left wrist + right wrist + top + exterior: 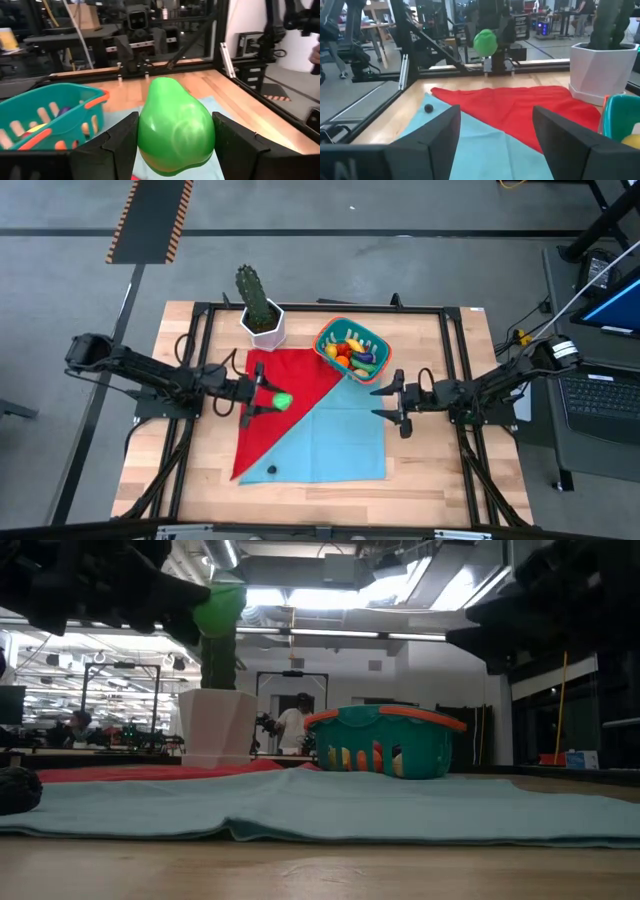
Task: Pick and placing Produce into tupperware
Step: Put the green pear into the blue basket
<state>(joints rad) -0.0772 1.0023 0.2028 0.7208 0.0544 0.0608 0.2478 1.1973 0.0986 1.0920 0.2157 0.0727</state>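
left gripper (175,145) grips green pear (176,125) above red cloth (285,395).

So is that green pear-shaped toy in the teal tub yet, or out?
Out. The green pear toy sits clamped in the left gripper, above the red cloth, short of the teal tub.

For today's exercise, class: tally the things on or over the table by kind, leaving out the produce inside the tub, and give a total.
Cloths: 2 (red, blue)
Tubs: 1
Potted cacti: 1
Green pears, held in the left gripper: 1
Small dark balls: 1
Total: 6
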